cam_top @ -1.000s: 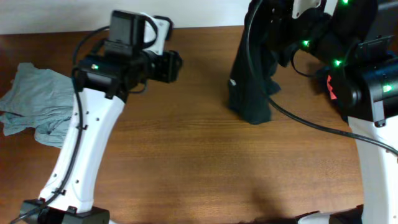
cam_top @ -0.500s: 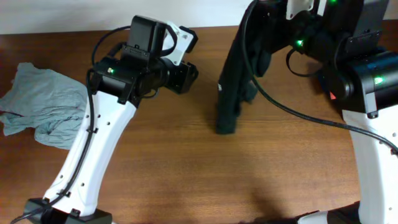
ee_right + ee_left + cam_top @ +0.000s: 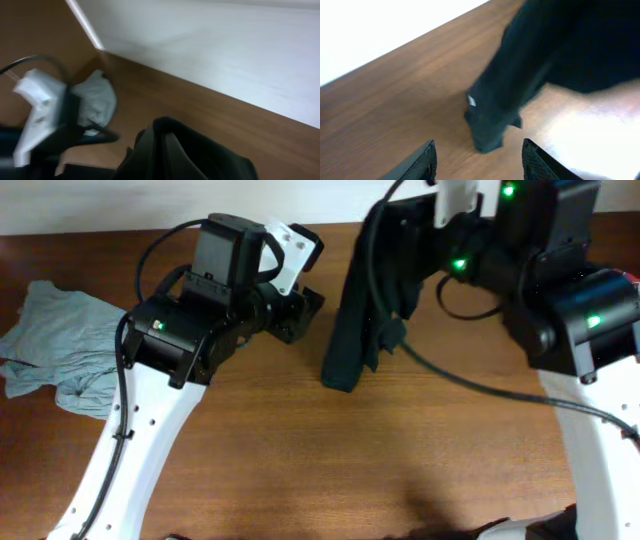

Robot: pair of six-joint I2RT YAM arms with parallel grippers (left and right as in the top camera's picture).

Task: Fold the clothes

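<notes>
L fingers point(image 3: 422, 160) apart, black tee point(image 3: 512, 95) hanging just ahead

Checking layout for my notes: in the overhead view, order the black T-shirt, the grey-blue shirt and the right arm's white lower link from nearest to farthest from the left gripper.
Measured from the left gripper:
1. black T-shirt, hanging just to its right.
2. grey-blue shirt, crumpled at the far left.
3. right arm's white lower link, at the far right, toward the front.
</notes>
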